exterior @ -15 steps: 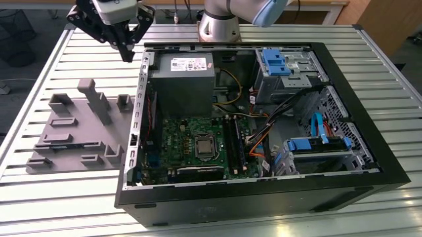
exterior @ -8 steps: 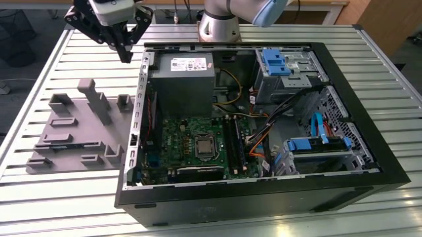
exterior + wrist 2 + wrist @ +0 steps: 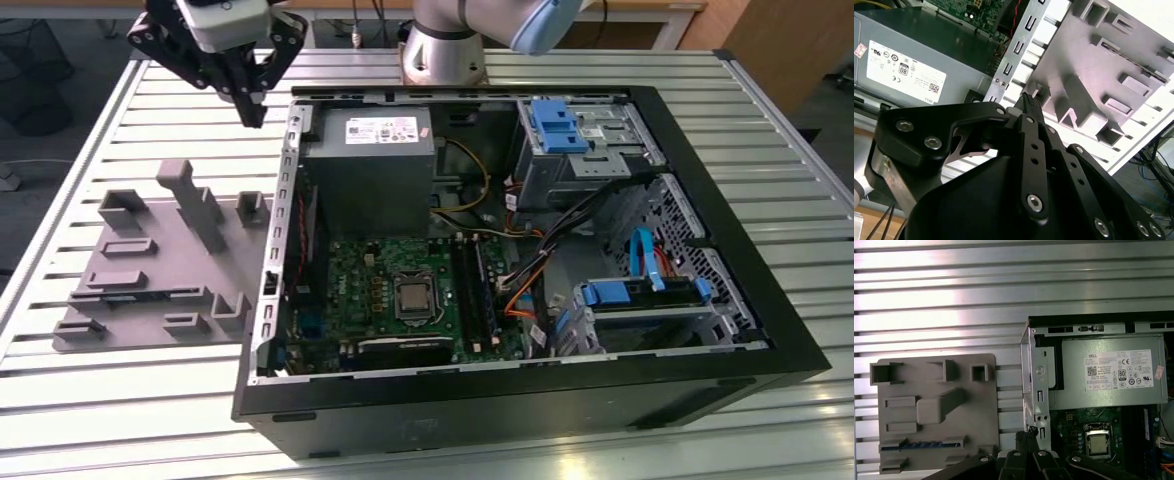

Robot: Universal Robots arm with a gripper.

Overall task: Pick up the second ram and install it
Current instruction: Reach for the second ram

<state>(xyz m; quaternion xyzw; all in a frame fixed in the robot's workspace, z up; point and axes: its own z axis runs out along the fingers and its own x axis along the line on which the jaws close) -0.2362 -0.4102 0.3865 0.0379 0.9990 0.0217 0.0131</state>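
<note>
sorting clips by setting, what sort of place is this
Probably a robotics lab workbench: an open computer case lies on a slatted metal table beside a grey parts fixture, with the arm's tool overhead.

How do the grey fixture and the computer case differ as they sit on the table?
The grey fixture is low and pale, with raised blocks; the computer case is black and high-walled. The fixture holds the second ram in a slot; the case holds a motherboard. Both rest on the slatted table.
</note>
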